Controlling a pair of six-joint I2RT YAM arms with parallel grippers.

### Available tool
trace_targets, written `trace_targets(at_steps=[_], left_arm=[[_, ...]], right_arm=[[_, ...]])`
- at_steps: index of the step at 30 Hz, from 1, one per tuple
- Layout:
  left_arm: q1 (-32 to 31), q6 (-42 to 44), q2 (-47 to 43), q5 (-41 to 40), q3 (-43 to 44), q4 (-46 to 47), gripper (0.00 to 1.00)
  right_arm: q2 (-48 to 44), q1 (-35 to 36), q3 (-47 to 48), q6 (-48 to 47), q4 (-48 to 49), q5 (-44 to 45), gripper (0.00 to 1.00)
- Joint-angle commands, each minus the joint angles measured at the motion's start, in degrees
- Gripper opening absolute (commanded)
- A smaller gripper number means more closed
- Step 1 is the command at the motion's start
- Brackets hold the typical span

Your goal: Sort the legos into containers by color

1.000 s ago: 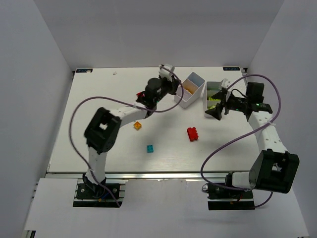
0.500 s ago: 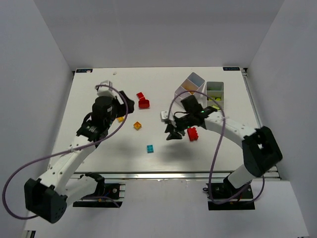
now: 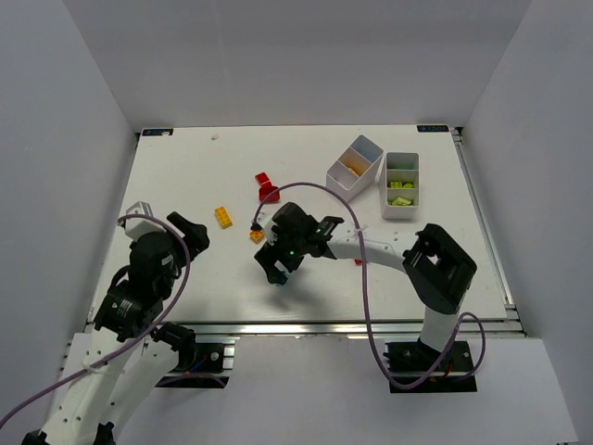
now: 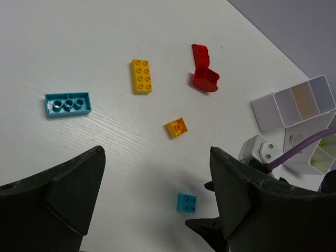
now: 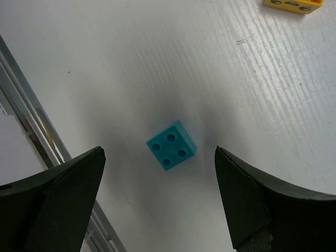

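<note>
A small cyan lego (image 5: 171, 145) lies on the white table straight below my right gripper (image 5: 158, 155), which is open and hangs above it without touching. From above, that gripper (image 3: 276, 271) hides the brick. My left gripper (image 4: 156, 157) is open and empty, high over the near left of the table (image 3: 190, 232). Its view takes in a long cyan lego (image 4: 68, 103), a yellow lego (image 4: 141, 76), two red legos (image 4: 203, 75), a small orange lego (image 4: 177, 127) and the small cyan lego (image 4: 187, 202). The two white containers (image 3: 355, 167) (image 3: 401, 185) stand at the back right.
Lime legos (image 3: 401, 190) lie in the right container. The right arm (image 3: 371, 250) stretches across the middle of the table. The metal front rail (image 5: 26, 105) runs in front of the small cyan lego.
My right arm swung from the containers across to the left and now hovers over the small cyan lego. My left arm pulled back from the table's middle to the near left, uncovering the yellow lego.
</note>
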Motion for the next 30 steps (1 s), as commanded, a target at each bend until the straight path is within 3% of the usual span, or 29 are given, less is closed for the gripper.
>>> trace_targets(at_steps=[1, 5, 13, 16, 23, 30], left_arm=[[0.32, -3.27, -2.06, -3.09, -0.82, -6.44, 0.9], [0.32, -3.62, -3.03, -3.09, -0.65, -8.73, 0.9], [0.32, -3.45, -3.74, -3.18, -0.74, -9.35, 0.9], [0.32, -3.53, -3.74, -3.09, -0.83, -9.26, 0.9], [0.32, -3.8, -4.26, -3.62, -0.65, -9.7, 0.9], [0.32, -4.06, -4.97, -4.06, -1.0, -9.79, 0.9]], right_arm=[[1.11, 2.81, 2.06, 8.53, -0.36, 8.63, 0.89], [1.28, 5.27, -0.67, 4.31, 3.15, 15.04, 0.88], [7.86, 5.54, 6.09, 13.26, -5.98, 23.49, 0.81], [9.1, 5.63, 7.24, 13.8, -6.95, 24.29, 0.79], [9.2, 5.63, 7.85, 13.98, -7.48, 22.01, 0.64], [6.56, 5.54, 5.4, 12.92, -8.8, 21.21, 0.59]])
